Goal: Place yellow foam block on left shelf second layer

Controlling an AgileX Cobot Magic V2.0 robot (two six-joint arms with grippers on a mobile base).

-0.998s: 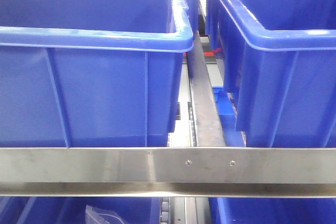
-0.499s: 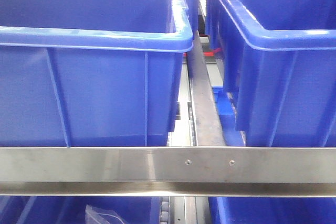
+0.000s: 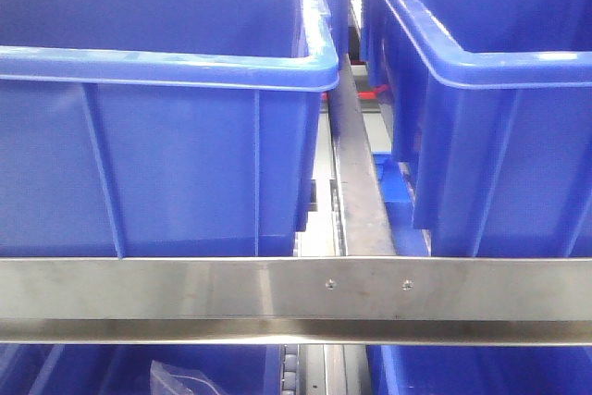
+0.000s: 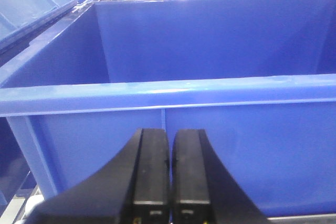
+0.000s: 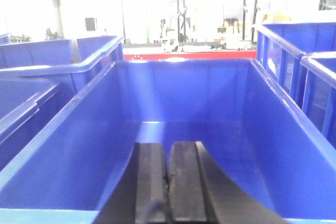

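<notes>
The yellow foam block is out of view in every frame. My left gripper [image 4: 170, 132] is shut with nothing between its black fingers, and it sits just below the rim of a blue bin [image 4: 157, 92], facing the bin's front wall. My right gripper [image 5: 167, 145] is also shut and bare, and it points into the bare interior of another blue bin [image 5: 210, 98]. Neither gripper shows in the front view, which sees the left blue bin [image 3: 166, 164] and the right blue bin [image 3: 499, 136] on the shelf.
A steel shelf rail [image 3: 296, 298] crosses the front view, with a steel divider [image 3: 356, 182] between the two bins. Below the rail lie more blue bins and a clear plastic bag [image 3: 180, 378]. Further blue bins [image 5: 47, 66] flank the right wrist view.
The front view has shifted very slightly; my right gripper has moved and turned.
</notes>
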